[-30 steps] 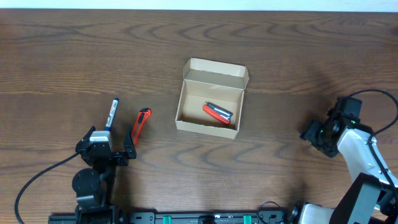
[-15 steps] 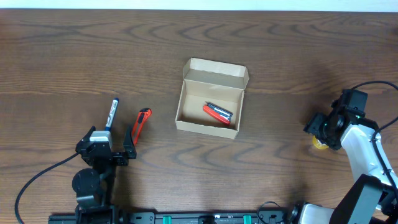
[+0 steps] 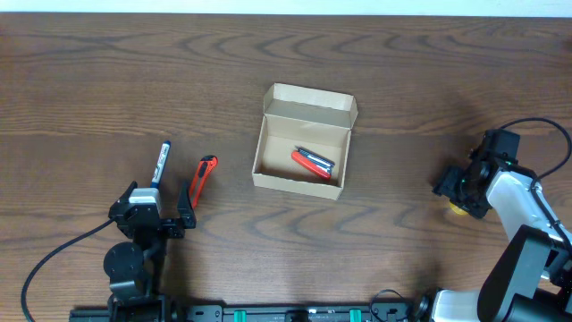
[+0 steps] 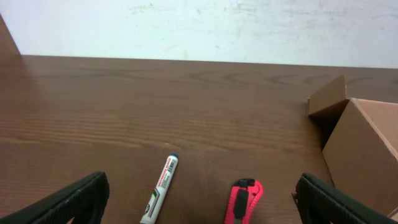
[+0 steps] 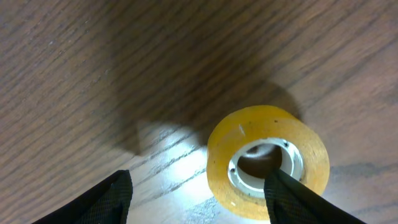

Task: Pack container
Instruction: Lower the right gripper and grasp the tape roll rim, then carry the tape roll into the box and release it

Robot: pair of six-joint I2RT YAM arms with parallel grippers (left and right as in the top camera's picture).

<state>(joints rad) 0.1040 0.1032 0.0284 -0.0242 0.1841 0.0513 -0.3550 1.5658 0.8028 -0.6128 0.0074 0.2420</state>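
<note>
The tan cardboard container stands open at the table's middle, lid flap up at the back, with a red and black item inside. Its corner shows in the left wrist view. A white marker and a red box cutter lie left of it. My left gripper is open and empty, just in front of them. A yellow tape roll lies at the right. My right gripper is open just above it, one finger over the roll's core.
The dark wood table reaches a pale wall at the back in the left wrist view. Black cables run from both arm bases near the front edge.
My right gripper has shifted slightly right and back again, and the yellow tape roll now shows beneath it. The left arm, the container, the marker and the cutter have not moved.
</note>
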